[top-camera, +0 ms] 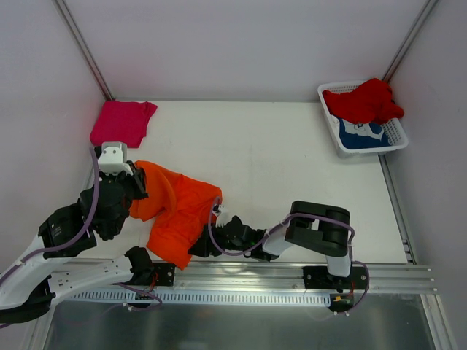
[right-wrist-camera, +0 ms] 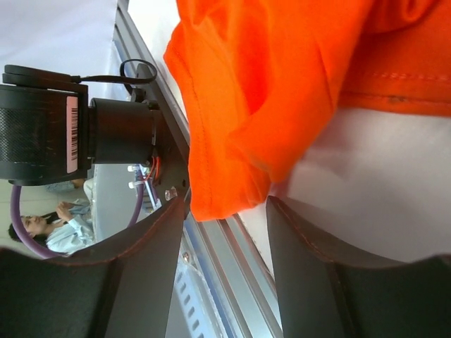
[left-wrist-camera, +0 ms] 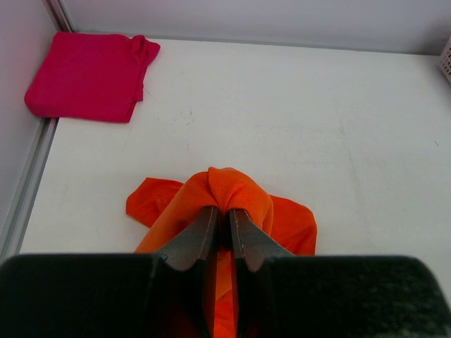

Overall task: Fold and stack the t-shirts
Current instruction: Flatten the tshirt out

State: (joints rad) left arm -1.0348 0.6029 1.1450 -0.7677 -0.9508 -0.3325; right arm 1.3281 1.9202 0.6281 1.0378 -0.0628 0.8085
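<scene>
The bright orange t-shirt [top-camera: 179, 211] lies crumpled at the near left of the table. My left gripper [top-camera: 139, 182] is shut on a bunched fold at its left side; in the left wrist view the cloth [left-wrist-camera: 236, 189] bulges over the closed tips [left-wrist-camera: 224, 210]. My right gripper [top-camera: 201, 244] is open at the shirt's near edge, by the rail. In the right wrist view a hem corner [right-wrist-camera: 232, 190] hangs just at the mouth of the open gripper [right-wrist-camera: 225, 205], not pinched. A magenta-pink t-shirt [top-camera: 122, 122] lies folded at the far left. A red t-shirt [top-camera: 365, 100] and a blue one [top-camera: 363, 135] sit in the basket.
A white lattice basket [top-camera: 398, 135] stands at the far right corner. An aluminium rail [top-camera: 255, 273] runs along the table's near edge, right under the right gripper. Walls close in the left, back and right sides.
</scene>
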